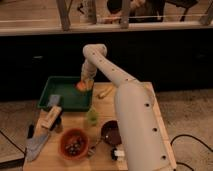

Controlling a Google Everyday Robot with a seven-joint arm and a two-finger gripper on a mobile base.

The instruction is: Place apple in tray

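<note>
The dark green tray [62, 97] lies at the back left of the wooden table. The orange-red apple [82, 86] is at the tray's right part, right under the gripper [86, 81], which reaches down from the white arm over the tray's right edge. The gripper's tip is at the apple; whether the apple rests on the tray floor or hangs just above it cannot be told.
A yellow banana-like piece [105, 91] lies right of the tray. A small green cup [92, 117] stands in front of the tray. An orange bowl [75, 143] and a dark brown bowl [110, 131] sit nearer. A grey cloth lies at the left. The white arm [135, 125] covers the table's right.
</note>
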